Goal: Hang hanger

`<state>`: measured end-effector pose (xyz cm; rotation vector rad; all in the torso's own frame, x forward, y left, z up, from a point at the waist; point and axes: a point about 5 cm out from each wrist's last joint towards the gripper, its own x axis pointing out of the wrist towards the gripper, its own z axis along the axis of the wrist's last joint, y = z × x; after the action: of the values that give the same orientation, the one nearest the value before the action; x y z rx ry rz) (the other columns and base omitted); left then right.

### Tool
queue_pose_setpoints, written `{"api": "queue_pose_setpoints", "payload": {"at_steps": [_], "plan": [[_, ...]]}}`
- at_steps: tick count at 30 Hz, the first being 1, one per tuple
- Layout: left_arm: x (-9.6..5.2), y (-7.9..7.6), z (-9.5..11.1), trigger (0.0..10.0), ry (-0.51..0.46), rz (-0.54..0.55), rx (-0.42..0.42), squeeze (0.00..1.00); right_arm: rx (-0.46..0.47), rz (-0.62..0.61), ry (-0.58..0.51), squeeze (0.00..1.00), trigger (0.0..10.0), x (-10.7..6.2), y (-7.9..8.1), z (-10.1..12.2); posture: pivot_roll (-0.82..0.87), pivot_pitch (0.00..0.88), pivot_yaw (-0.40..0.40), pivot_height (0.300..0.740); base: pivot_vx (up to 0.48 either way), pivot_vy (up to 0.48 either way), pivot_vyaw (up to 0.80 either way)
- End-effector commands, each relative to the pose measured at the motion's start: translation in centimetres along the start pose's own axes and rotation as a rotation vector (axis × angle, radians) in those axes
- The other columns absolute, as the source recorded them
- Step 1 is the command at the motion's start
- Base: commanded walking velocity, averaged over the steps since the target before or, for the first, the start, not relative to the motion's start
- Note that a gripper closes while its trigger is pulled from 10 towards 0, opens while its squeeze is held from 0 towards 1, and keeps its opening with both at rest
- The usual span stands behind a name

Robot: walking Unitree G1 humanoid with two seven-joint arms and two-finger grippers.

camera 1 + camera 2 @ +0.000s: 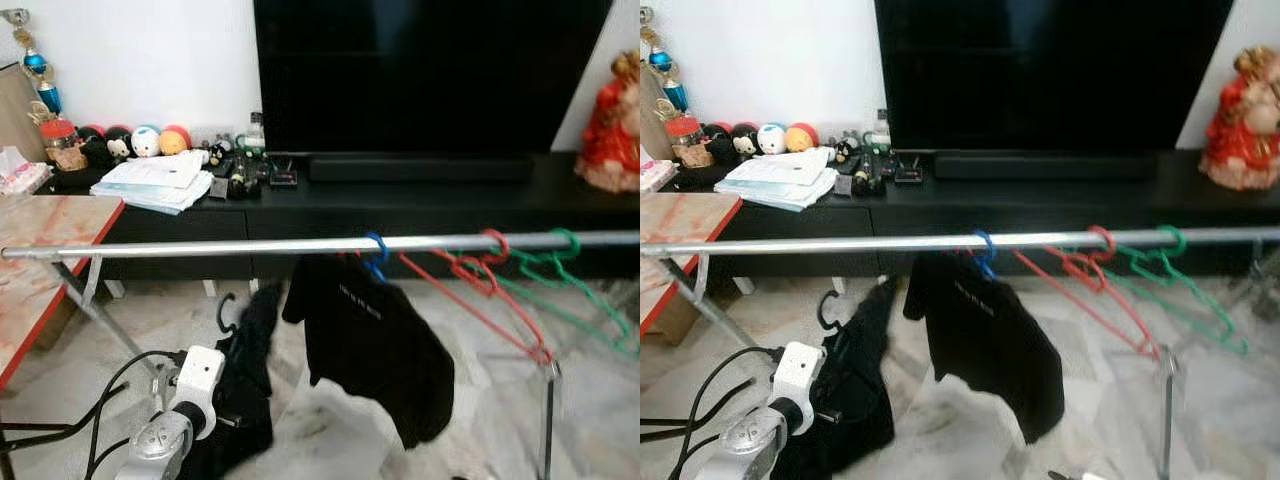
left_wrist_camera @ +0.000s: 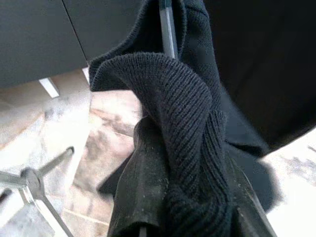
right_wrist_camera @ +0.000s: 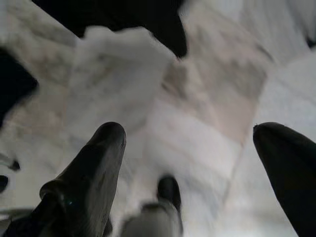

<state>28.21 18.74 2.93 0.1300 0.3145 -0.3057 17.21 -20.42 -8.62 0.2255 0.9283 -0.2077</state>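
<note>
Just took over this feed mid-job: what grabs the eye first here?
The silver rail crossing the view, with a black shirt on a blue hanger at its middle and empty red hangers and green hangers to the right. Below the rail on the left, the left tool holds up a black knitted garment whose black hanger hook is not yet on the rail.

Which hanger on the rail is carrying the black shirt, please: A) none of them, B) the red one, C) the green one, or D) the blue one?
D: the black shirt hangs below the blue hanger hooked over the rail, while the red hanger and green hanger beside it hang bare.
</note>
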Motion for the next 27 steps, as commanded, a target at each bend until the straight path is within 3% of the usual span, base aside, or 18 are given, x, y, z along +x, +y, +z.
{"api": "queue_pose_setpoints", "payload": {"at_steps": [1, 6, 13, 19, 22, 27], "plan": [[0.1, 0.6, 0.6, 10.0, 0.000, -0.021, 0.048, 0.00, 0.004, 0.024, 0.020, 0.00, 10.0, 0.0, 0.9, -0.7, 0.08, 0.035, 0.006, 0.740, 0.000, 0.000, 0.00], [0.7, 0.1, 1.4, 10.0, 0.021, -0.132, 0.145, 0.00, -0.002, 0.022, 0.007, 0.00, 10.0, 0.0, 0.2, -0.2, 0.08, 0.035, 0.004, 0.740, 0.000, 0.000, 0.00], [1.2, -0.2, 2.2, 10.0, 0.026, -0.199, 0.215, 0.00, -0.015, 0.021, 0.004, 0.00, 10.0, 0.0, -0.3, 0.1, 0.08, 0.033, 0.004, 0.740, 0.000, 0.000, 0.00], [2.3, 0.2, 4.3, 10.0, -0.003, -0.237, 0.269, 0.00, -0.028, 0.021, 0.009, 0.00, 10.0, -0.1, -0.4, 0.0, 0.07, 0.031, 0.011, 0.740, 0.000, 0.000, 0.00], [2.9, 0.1, 5.2, 10.0, -0.016, -0.252, 0.284, 0.00, -0.033, 0.024, 0.019, 0.00, 10.0, -0.1, 0.4, -0.6, 0.07, 0.031, 0.018, 0.740, 0.000, 0.000, 0.00], [3.8, 0.1, 6.5, 10.0, -0.031, -0.249, 0.311, 0.00, -0.063, 0.049, 0.042, 0.00, 10.0, 0.0, 3.0, -1.7, 0.07, 0.034, 0.030, 0.740, 0.000, 0.000, 0.00]]}}
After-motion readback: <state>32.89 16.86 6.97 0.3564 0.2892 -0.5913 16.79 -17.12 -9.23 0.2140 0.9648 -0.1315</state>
